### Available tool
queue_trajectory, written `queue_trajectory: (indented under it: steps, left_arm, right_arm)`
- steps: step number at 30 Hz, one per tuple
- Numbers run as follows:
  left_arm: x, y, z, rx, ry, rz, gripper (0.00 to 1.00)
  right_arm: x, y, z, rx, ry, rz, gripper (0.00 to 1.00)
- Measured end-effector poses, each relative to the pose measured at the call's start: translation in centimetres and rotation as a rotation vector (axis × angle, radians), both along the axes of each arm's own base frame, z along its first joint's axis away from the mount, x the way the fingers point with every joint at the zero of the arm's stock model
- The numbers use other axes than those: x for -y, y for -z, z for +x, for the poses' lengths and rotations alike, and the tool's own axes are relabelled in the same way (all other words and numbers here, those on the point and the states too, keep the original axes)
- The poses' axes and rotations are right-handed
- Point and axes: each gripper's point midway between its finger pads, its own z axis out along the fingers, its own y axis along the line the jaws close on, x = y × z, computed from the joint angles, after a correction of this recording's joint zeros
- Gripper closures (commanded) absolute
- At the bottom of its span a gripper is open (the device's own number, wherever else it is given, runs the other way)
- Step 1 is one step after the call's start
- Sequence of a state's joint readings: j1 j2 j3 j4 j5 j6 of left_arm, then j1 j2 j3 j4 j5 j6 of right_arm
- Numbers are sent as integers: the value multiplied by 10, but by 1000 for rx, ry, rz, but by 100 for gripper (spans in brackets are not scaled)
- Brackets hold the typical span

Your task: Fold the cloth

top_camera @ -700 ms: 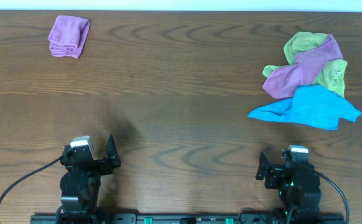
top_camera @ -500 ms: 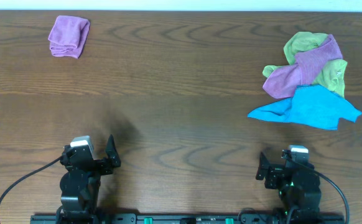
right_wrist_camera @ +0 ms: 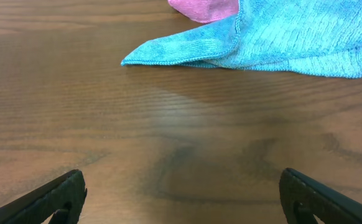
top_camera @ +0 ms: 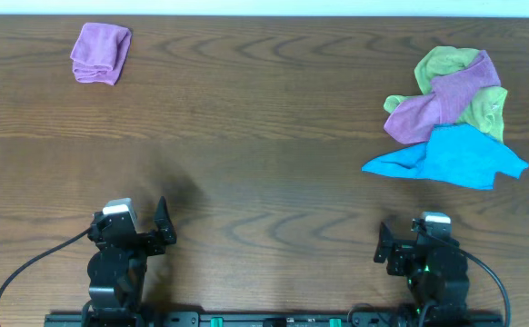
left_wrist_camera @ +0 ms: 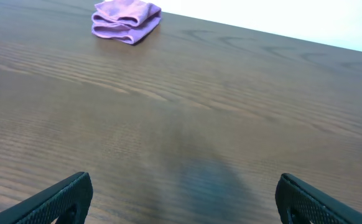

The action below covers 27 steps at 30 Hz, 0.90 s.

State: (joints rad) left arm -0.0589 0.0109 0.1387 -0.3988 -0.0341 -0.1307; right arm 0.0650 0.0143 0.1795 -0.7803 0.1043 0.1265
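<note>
Both our left gripper (left_wrist_camera: 184, 194) and right gripper (right_wrist_camera: 181, 190) hold their jaws wide apart, gripping nothing. We see the blue cloth (top_camera: 455, 156) rumpled at middle right, a folded purple cloth (top_camera: 101, 53) upper left.

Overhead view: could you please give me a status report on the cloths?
Left gripper open, empty. Right gripper open, empty. Blue cloth unfolded, near edge of pile. Nothing in the way.

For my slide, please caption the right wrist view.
Open right gripper over the wooden table, facing a corner of the blue cloth.
</note>
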Motion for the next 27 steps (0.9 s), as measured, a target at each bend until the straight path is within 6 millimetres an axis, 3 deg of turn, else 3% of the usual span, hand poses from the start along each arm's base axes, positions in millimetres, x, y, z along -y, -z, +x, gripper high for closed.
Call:
queue_trajectory:
  steps: [13, 18, 23, 27]
  left_arm:
    - [0, 0, 0, 0, 0, 0, 5]
    - [0, 0, 0, 0, 0, 0, 5]
    - [0, 0, 0, 0, 0, 0, 5]
    - [0, 0, 0, 0, 0, 0, 5]
  right_arm:
    - [4, -3, 2, 16, 19, -12, 1]
    - [8, -37, 22, 184, 59, 6, 1]
    - [12, -56, 29, 280, 162, 157, 1]
    - [23, -86, 37, 426, 264, 257, 1]
